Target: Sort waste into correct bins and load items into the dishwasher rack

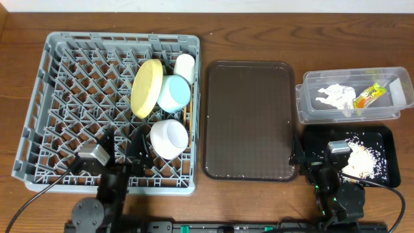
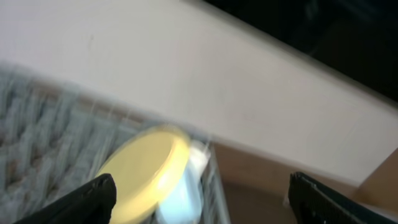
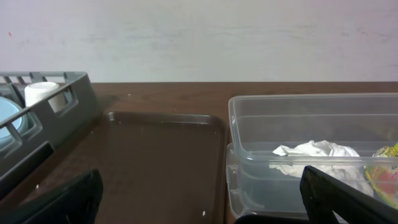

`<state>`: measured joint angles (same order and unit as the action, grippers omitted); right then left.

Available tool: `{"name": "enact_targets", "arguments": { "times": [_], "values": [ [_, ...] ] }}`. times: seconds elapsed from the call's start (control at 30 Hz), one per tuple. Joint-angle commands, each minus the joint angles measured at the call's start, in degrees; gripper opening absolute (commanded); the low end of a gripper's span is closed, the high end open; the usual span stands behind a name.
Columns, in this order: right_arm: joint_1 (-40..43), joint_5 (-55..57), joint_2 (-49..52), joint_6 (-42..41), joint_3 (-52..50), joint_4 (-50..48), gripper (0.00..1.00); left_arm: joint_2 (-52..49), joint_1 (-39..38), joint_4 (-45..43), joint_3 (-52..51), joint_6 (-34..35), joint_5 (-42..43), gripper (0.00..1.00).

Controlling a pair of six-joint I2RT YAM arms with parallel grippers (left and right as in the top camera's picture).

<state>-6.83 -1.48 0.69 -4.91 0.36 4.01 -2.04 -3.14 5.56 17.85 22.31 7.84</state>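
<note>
Left wrist cam: left gripper (image 2: 202, 199) is spread wide, nothing between the fingers (whole shot's blurry), and the round yellow plate (image 2: 146, 177) stands on edge in the big grey plastic lattice rack (image 2: 37, 137). Right wrist cam: right gripper (image 3: 205, 199) also wide apart and empty, facing the clear plastic tub (image 3: 311, 118) with the crumpled white paper napkin (image 3: 314, 152) inside. Overhead: shallow black tub (image 1: 388, 165) with whitish rice scraps (image 1: 362, 158) sits at the counter's near right corner, partly hidden by the right arm (image 1: 339, 194).

Blurred, yellow plate (image 2: 146, 171) on edge in grey rack (image 2: 43, 143), blue bowl (image 2: 180, 200) beside it, end effector (image 2: 198, 205) spread wide
</note>
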Motion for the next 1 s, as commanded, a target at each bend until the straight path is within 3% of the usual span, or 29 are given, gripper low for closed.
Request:
{"name": "enact_targets", "arguments": {
  "times": [0.0, 0.2, 0.43, 0.57, 0.83, 0.97],
  "values": [
    [0.02, 0.37, -0.35, 0.90, -0.04, 0.26, 0.99, 1.27, 0.22, -6.43, -4.50, -0.13, 0.76, 0.90],
    [0.02, 0.37, -0.35, 0.90, -0.04, 0.26, 0.99, 1.97, 0.22, -16.87, -11.78, -0.15, 0.74, 0.90],
    [0.02, 0.37, -0.35, 0.90, -0.04, 0.26, 0.99, 1.97, 0.24, -17.51, -17.27, -1.51, 0.74, 0.90],
    [0.02, 0.37, -0.35, 0.90, -0.04, 0.26, 0.99, 1.97, 0.22, -12.90, -17.62, -4.02, 0.55, 0.90],
    [0.02, 0.37, -0.35, 0.90, -0.04, 0.26, 0.99, 1.97, 0.22, -1.88, -17.62, -17.38, 0.46, 0.90],
    [0.02, 0.37, -0.35, 0.90, -0.04, 0.26, 0.99, 1.97, 0.24, -2.16, -17.62, -23.37, 0.50, 0.90]
  ]
}}
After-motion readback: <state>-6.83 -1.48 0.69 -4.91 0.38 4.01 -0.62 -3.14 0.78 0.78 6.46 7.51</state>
